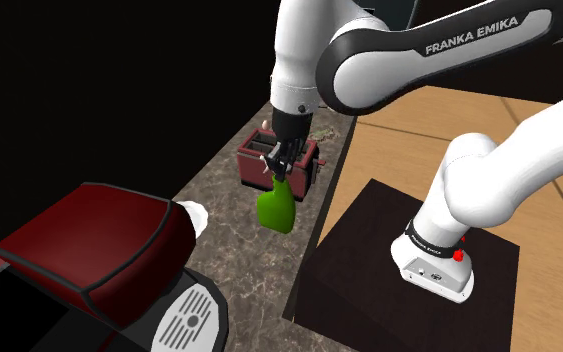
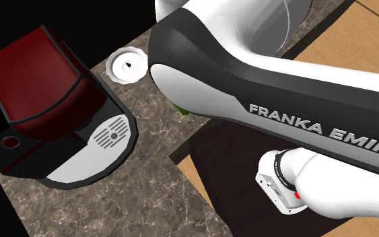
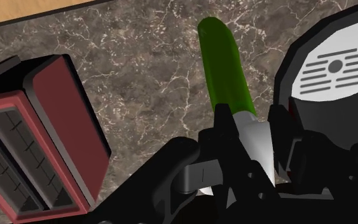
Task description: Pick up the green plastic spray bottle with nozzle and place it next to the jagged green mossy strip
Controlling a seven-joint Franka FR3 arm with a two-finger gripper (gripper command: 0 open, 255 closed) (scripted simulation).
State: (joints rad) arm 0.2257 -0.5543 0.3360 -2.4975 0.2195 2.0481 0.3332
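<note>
Tool [image 1: 280,168] clamped on neck of green spray bottle [image 1: 276,208], over marble counter [image 1: 231,225], beside red toaster [image 3: 63,108].

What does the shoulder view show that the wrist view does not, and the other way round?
Shoulder view: the white arm and its stand. Wrist view: the bottle's white neck clasped between the fingers. Both: the gripper shut on the green bottle, the red toaster, the coffee machine and the marble counter.
</note>
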